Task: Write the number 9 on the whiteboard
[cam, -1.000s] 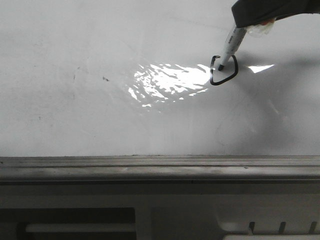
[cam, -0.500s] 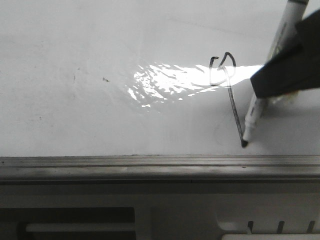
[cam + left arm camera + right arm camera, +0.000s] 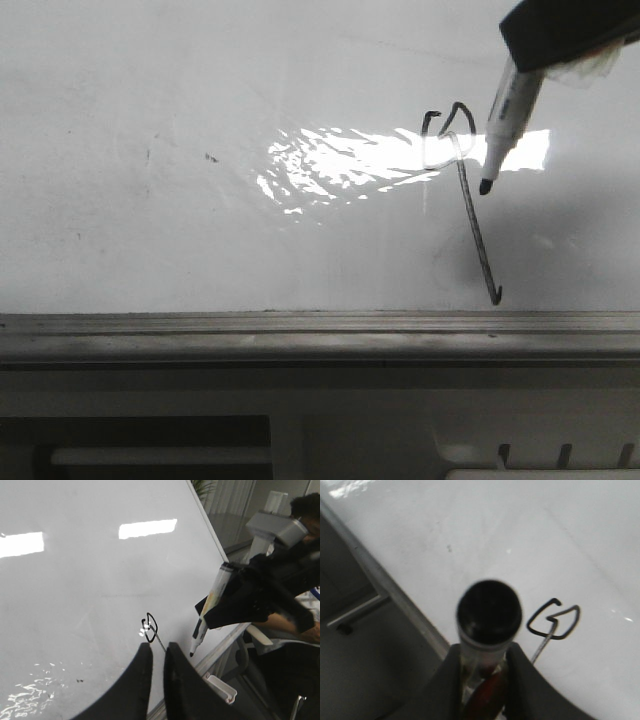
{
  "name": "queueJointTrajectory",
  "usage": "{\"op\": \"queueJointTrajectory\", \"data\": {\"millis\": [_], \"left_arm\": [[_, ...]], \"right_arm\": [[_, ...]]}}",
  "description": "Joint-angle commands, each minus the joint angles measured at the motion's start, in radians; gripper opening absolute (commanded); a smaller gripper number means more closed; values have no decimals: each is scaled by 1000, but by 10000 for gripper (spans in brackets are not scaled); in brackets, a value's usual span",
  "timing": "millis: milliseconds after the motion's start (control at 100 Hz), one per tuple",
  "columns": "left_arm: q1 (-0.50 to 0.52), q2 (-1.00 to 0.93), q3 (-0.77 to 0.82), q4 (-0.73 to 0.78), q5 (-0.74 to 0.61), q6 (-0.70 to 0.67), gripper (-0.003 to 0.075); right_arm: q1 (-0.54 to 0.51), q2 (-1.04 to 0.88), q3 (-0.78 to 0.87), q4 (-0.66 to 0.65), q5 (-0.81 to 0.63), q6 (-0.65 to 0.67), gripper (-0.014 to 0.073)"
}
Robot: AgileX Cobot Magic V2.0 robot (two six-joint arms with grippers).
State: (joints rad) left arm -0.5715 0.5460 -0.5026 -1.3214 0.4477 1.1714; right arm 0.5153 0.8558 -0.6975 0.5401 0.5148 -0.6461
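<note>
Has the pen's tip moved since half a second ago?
Yes. The marker tip rose from the hook at the number 9's tail end to beside its loop.

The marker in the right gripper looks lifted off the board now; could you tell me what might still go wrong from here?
1. The marker tip hangs uncapped beside the number 9; a dip could add a stray stroke to the whiteboard.
2. Fresh ink may smear if the right gripper brushes across it.
3. The 9's tail ends near the metal ledge, so there is little room for correction.
</note>
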Motion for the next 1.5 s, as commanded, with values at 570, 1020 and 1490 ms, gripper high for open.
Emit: {"op": "queueJointTrajectory", "data": {"millis": [570, 1020, 1490], "left_arm": [[-14, 430, -136, -66, 504, 391, 386], [-63, 461, -161, -164, 449, 461, 386], [-63, 532, -161, -206, 452, 461, 337]], "right_arm": [[357, 6, -87, 111, -45, -244, -50], [379, 6, -87, 229, -128, -244, -51], [379, 8, -87, 245, -112, -244, -51]]}}
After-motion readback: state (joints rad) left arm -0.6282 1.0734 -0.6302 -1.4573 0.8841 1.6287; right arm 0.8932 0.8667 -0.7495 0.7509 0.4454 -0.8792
